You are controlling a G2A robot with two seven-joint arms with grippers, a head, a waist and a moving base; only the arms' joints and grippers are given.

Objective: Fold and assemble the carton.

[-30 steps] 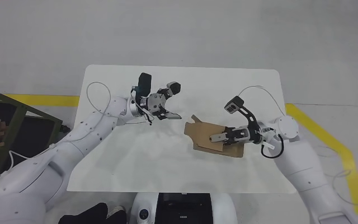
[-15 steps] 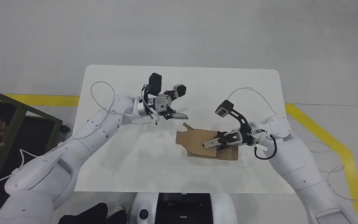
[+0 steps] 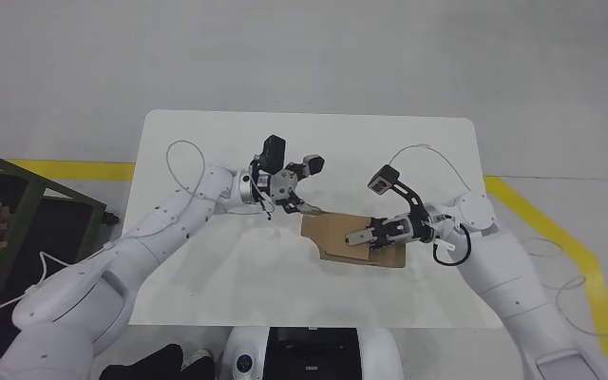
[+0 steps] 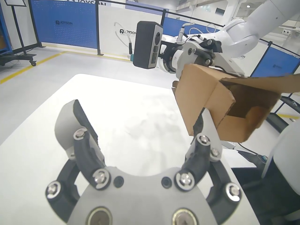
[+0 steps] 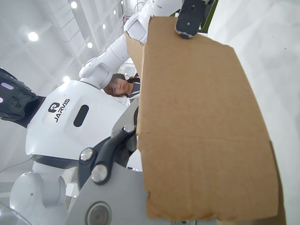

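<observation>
White tabletop (image 3: 408, 142) on a grey floor, with a yellow floor line (image 3: 66, 170) running behind it; the carton (image 3: 332, 231) hangs over the middle of the table, a little toward the right arm's side, and the left wrist view shows it lifted off the surface, part-opened into a sleeve with one end gaping and a flap jutting out past it; the right gripper (image 3: 367, 237) is clamped on one cardboard wall and carries the whole piece; the left gripper (image 4: 140, 115) is spread wide and holds nothing, one of its fingers (image 4: 208, 127) touching the carton's near corner edge while the other stands well apart over bare table; the step in hand looks like squaring the sleeve by pushing that corner against the right arm's hold. The risks come from that lopsided contact; a push from a single finger, off the carton's centre, could swing the carton round in the right gripper's pinch rather than open it; thin board gripped on one wall may slide or buckle where it is held; if the finger rides off the corner it could slip into the open end, or crease a panel away from its scored fold; should the push ease too soon, the springy sleeve would likely sag back toward flat; the loose flap could also catch on the finger.
</observation>
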